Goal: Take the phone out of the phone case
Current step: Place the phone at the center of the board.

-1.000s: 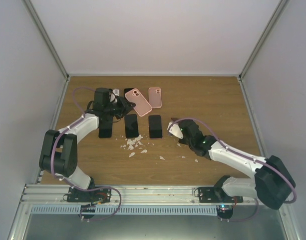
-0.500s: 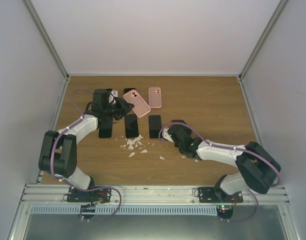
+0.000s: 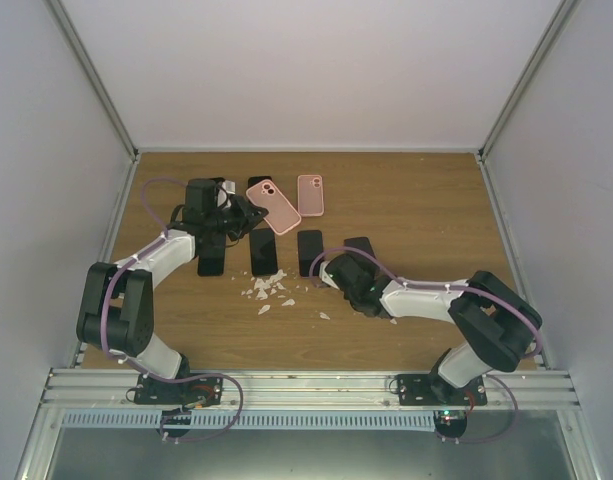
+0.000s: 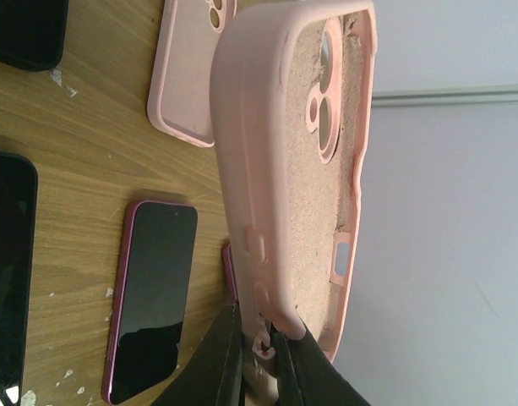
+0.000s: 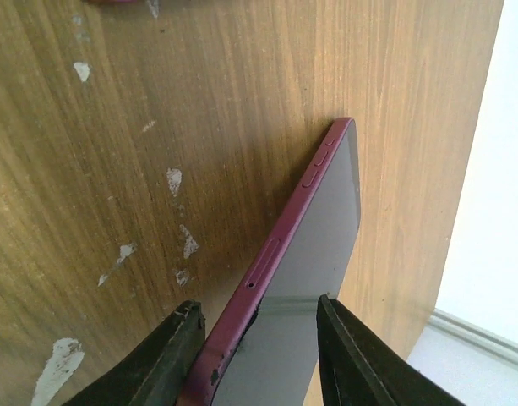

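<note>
While the left gripper (image 4: 257, 342) is clamped on the rim of the empty pink case (image 4: 275, 152), held above the table (image 4: 89, 169), the right gripper (image 5: 259, 326) stands parted astride the maroon phone (image 5: 322, 224) on the wood.

Robot test cell in a lab

Beyond the right gripper (image 5: 259, 306), plain white panels (image 3: 316, 70) in aluminium framing (image 3: 96, 85) box in the wood-grain tabletop (image 3: 426, 200) on three sides. Behind the gripper, both arm bases (image 3: 176, 390) are bolted to a slotted metal rail (image 3: 306, 385).
</note>
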